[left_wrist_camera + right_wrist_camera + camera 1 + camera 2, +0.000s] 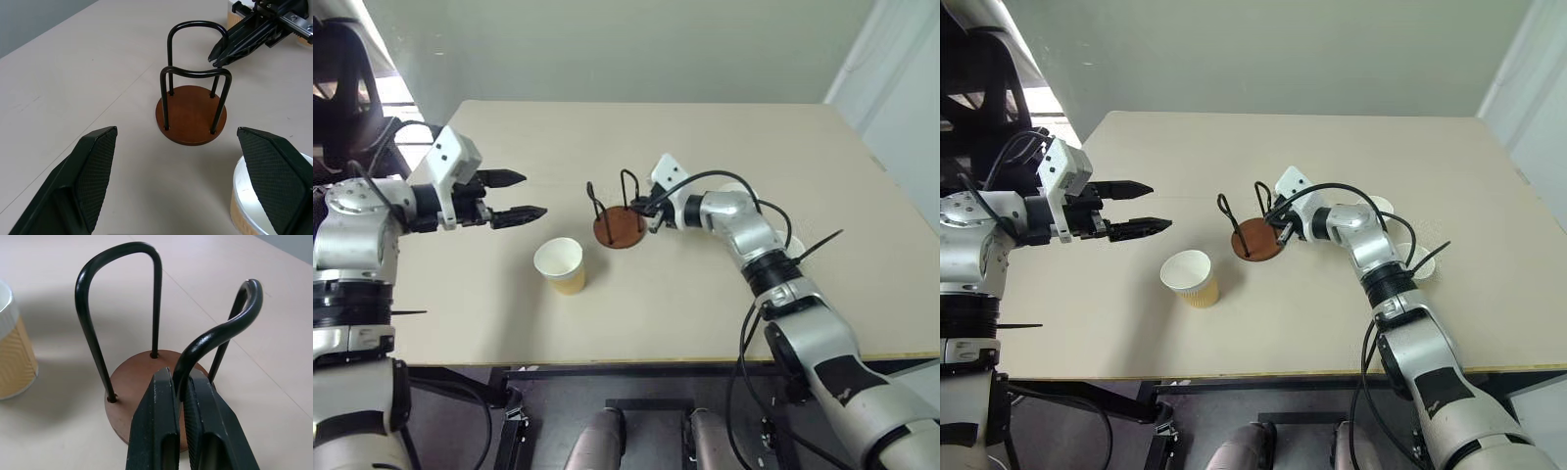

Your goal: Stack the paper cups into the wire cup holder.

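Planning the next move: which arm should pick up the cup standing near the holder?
Probably left: its pincer is open beside the paper cup, while the right pincer is shut on the wire cup holder.

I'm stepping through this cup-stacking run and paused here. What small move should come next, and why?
Probably shift the wire cup holder: the right hand is shut on one wire loop. Then the open left hand, hovering near the upright paper cup, could lower to grasp it, since the holder is empty.
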Robot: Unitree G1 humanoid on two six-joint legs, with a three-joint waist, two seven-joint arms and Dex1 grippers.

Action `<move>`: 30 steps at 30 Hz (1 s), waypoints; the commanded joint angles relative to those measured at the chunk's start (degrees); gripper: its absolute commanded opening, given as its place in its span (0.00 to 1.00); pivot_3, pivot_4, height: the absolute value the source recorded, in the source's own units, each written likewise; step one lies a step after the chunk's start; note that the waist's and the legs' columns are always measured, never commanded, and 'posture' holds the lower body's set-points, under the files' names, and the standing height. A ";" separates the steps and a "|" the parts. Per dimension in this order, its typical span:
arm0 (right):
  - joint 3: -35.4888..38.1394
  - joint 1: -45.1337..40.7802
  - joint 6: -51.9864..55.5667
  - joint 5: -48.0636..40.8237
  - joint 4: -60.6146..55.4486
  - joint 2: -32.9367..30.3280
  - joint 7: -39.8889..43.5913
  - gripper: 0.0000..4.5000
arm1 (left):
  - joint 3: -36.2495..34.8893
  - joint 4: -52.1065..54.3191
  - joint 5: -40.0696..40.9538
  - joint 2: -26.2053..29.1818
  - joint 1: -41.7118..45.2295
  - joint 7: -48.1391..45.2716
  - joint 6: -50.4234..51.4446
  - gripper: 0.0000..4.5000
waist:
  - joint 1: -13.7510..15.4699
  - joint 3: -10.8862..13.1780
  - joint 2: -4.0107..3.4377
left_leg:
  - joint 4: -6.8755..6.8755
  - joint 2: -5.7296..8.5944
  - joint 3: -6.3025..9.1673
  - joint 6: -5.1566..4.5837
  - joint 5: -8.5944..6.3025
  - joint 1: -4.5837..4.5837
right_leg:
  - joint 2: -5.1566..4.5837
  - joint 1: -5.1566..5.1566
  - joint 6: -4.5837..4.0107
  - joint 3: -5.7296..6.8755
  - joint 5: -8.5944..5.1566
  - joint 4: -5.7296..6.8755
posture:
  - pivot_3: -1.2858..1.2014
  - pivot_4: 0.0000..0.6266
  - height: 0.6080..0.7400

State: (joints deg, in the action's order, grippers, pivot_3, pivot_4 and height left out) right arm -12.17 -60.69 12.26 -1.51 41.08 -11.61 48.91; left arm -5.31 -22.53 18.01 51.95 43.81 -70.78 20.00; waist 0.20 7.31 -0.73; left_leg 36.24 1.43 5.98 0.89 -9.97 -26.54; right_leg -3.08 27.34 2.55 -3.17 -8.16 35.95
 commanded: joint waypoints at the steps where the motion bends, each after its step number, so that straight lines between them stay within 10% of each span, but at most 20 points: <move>1: 0.39 3.16 4.32 -1.25 -9.00 -3.24 3.69 0.00 | -0.29 0.38 -0.52 0.45 1.71 0.23 -0.92 0.94 | 0.04 -0.01 0.01 | 0.01 0.00 0.00 -0.01 0.01 0.00 | 0.00 -0.02 0.00 0.01 0.00 -0.01 | 0.52 0.24 1.00; 13: 1.85 18.04 26.14 -6.37 -41.26 -16.49 6.46 0.00 | 0.64 -2.11 -1.60 -0.74 2.90 -0.52 -2.05 0.94 | -0.03 -0.02 0.05 | 0.06 -0.03 -0.01 -0.16 0.19 0.35 | 0.03 -0.44 0.00 0.03 -0.01 -0.01 | 0.52 0.24 1.00; 30: 4.22 18.15 44.55 -18.52 -58.97 -25.19 7.26 0.00 | 2.42 -6.49 -2.88 -2.94 5.74 -1.73 -4.61 0.94 | 0.00 -0.03 0.10 | -0.03 -0.02 -0.04 -0.52 0.64 0.34 | 0.10 -0.44 0.11 -0.05 -0.07 -0.04 | 0.52 0.24 1.00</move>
State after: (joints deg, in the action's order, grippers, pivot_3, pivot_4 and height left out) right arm -9.59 -41.63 55.97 -18.20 -14.47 -35.42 55.33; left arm -2.50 -29.29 15.54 48.71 48.02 -72.35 16.34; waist 0.20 7.28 -0.63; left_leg 36.21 1.41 5.94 0.37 -9.33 -26.21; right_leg -2.98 26.90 2.67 -3.22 -8.24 35.90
